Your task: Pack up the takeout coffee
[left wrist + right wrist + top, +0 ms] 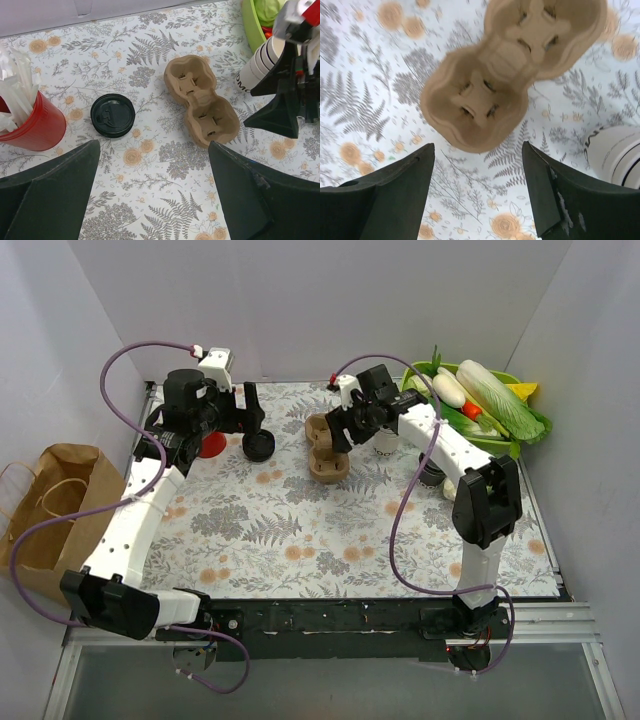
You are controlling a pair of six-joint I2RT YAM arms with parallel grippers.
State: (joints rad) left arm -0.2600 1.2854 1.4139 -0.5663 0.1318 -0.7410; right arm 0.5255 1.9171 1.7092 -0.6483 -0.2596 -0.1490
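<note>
Currently left hand [153, 147] spread wide, empty, above counter [150, 210] between black lid [113, 115] and pulp carrier [200, 102]. Right hand [477, 147] wide, empty, over one end of pulp carrier. White cup [260, 62] stands just beside pulp carrier, well apart from black lid.

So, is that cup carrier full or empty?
Empty. Both wells of the carrier are bare; the white cup stands beside it.

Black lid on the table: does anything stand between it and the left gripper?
Nothing visible does. The black lid lies bare on the cloth, just ahead of the open left gripper. The red cup of straws stands apart on one side, the pulp carrier on the other.
</note>
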